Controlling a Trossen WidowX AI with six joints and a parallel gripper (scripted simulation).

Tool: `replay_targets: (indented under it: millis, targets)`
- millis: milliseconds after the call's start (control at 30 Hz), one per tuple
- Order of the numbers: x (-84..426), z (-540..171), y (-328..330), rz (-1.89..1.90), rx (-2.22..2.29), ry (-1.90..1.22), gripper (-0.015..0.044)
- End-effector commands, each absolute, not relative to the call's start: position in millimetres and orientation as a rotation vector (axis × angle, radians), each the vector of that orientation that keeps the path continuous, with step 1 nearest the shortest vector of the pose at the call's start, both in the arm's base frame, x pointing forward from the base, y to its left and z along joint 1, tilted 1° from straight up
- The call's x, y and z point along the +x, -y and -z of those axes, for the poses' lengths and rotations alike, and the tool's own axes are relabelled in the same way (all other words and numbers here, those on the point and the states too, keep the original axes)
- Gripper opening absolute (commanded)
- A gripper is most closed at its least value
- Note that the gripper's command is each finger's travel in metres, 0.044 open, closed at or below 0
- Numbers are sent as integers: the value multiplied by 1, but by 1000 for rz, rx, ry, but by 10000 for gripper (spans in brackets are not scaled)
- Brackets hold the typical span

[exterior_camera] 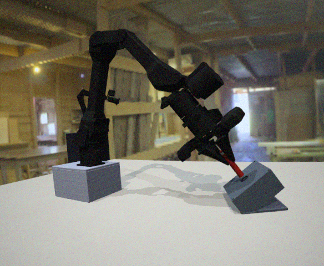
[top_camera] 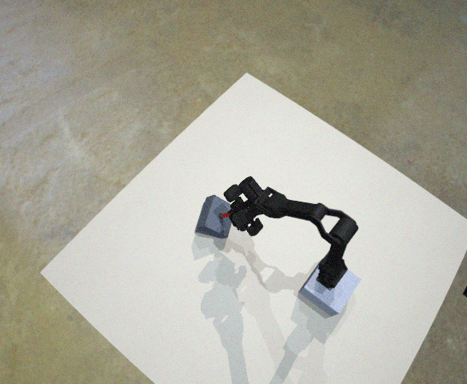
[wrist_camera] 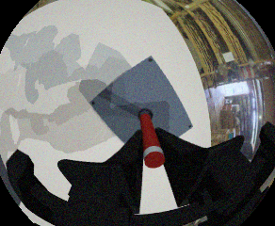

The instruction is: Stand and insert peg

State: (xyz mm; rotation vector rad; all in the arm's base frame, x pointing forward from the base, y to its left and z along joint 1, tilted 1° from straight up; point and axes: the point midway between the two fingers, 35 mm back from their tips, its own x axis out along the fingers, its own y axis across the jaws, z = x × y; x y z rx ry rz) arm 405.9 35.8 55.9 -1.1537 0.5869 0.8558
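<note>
The red peg (top_camera: 225, 215) (exterior_camera: 236, 168) (wrist_camera: 150, 138) is held tilted, its plain end down toward the sloped panel (top_camera: 207, 215) (exterior_camera: 258, 190) (wrist_camera: 133, 85). Its white band (exterior_camera: 222, 153) (wrist_camera: 153, 150) is at the upper end, between the finger bases. My gripper (top_camera: 231, 213) (exterior_camera: 231, 162) (wrist_camera: 148, 132) is shut on the peg, just above the panel face. The plain end is at the mouth of the hole (exterior_camera: 244, 178), with part of the dark opening visible beside it. The wrist view shows the dark rim around the peg's far end. Whether the tip is inside cannot be told exactly.
The panel stands on a thin foot (exterior_camera: 275, 206) on the white table (top_camera: 308, 165) (exterior_camera: 156, 234). The arm's base block (top_camera: 337, 299) (exterior_camera: 86, 182) stands well away from the panel. Shadows of the arm fall across the table.
</note>
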Motion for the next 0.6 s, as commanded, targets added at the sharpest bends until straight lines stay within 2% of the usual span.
replay_targets:
  millis: [0,567]
  targets:
    - [408,-57,-36,-854,-1156,-583,0]
    - [414,-50,-38,-854,-1156,-583,0]
